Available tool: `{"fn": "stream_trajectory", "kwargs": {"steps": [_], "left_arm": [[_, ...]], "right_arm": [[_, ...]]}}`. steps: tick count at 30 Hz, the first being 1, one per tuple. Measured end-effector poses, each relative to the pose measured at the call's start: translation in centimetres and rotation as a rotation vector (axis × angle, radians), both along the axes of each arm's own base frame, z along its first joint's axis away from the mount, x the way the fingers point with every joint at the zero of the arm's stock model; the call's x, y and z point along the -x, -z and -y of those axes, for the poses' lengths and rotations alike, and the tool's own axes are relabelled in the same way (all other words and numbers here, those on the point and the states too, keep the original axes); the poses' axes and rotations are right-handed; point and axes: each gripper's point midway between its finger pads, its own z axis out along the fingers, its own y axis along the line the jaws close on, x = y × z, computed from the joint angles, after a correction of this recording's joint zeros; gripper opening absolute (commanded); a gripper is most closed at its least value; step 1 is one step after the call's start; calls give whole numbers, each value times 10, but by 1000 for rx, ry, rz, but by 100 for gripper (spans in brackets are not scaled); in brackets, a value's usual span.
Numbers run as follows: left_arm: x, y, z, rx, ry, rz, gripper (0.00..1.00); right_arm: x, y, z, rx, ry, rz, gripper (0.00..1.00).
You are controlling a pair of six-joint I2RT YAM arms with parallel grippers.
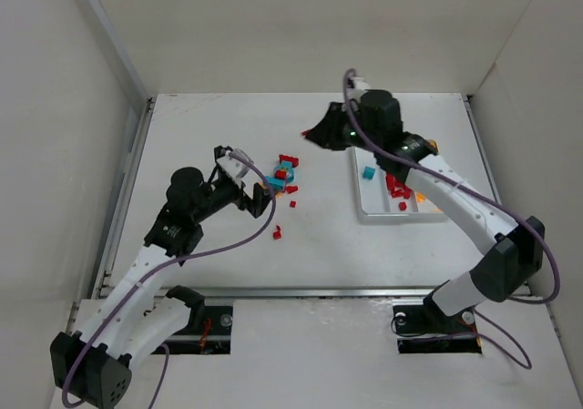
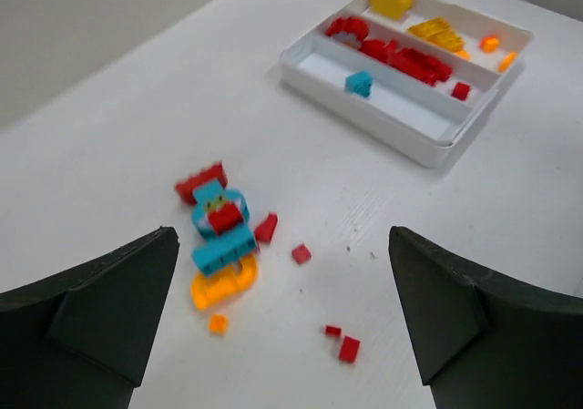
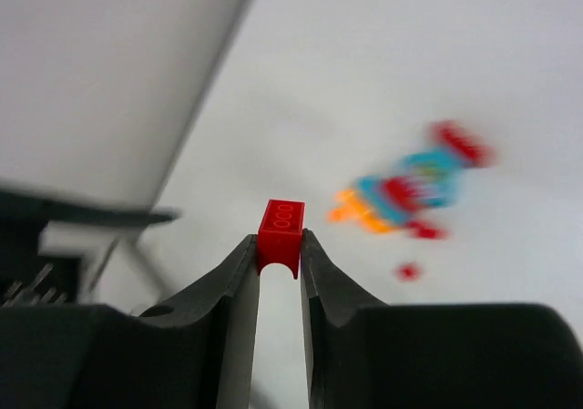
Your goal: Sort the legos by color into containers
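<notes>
A small red lego [image 3: 281, 234] is pinched between the tips of my right gripper [image 3: 279, 245], which hangs in the air left of the white tray [image 1: 360, 213]. In the top view the right gripper [image 1: 314, 136] is above and to the right of the loose pile of legos [image 1: 282, 177]. My left gripper [image 2: 282, 336] stands wide open over the table with nothing between its fingers, just near of that pile [image 2: 219, 227] of teal, red and orange pieces. The tray [image 2: 364, 117] holds one teal brick [image 2: 360, 83], red bricks [image 2: 401, 58] and yellow and orange pieces [image 2: 437, 31] in separate compartments.
Stray red bits [image 2: 344, 343] lie on the table between the left fingers, and one red piece [image 1: 277, 233] lies nearer the arms. White walls close in the table at the back and on both sides.
</notes>
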Motion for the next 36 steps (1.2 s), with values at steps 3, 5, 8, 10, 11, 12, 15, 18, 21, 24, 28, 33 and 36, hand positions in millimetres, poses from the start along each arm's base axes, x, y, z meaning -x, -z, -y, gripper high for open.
{"fn": "stream_trajectory", "kwargs": {"steps": [3, 5, 8, 10, 11, 12, 15, 18, 21, 24, 28, 33, 36], "left_arm": [[-10, 41, -16, 28, -162, -171, 100], [-12, 70, -29, 25, -267, -274, 100], [-12, 101, -45, 26, -387, -368, 100], [-9, 114, -54, 41, -444, -397, 100], [-7, 120, -57, 53, -466, -406, 100], [-5, 125, -61, 66, -486, -413, 100], [-2, 133, -66, 101, -522, -417, 100], [-3, 130, -68, 131, -537, -408, 100], [-5, 121, -68, 163, -541, -383, 100], [-5, 117, -69, 177, -541, -372, 100], [-4, 112, -69, 194, -538, -357, 100], [-4, 109, -69, 204, -536, -347, 100], [-4, 109, -69, 205, -536, -346, 100]], "right_arm": [[-62, 11, 89, 51, 354, 23, 0], [-97, 16, 151, 106, 563, 38, 0], [-125, 37, 216, 220, 708, -25, 0], [-135, 63, 247, 312, 746, -86, 0], [-134, 80, 259, 367, 755, -129, 0], [-128, 100, 268, 426, 754, -177, 0], [-103, 152, 288, 593, 734, -321, 0], [-85, 182, 297, 700, 699, -414, 0], [-72, 195, 301, 759, 667, -467, 10], [-64, 200, 305, 795, 649, -493, 34], [-54, 208, 310, 838, 640, -520, 54], [-41, 215, 313, 876, 611, -557, 64], [-37, 215, 313, 886, 598, -564, 64]]}}
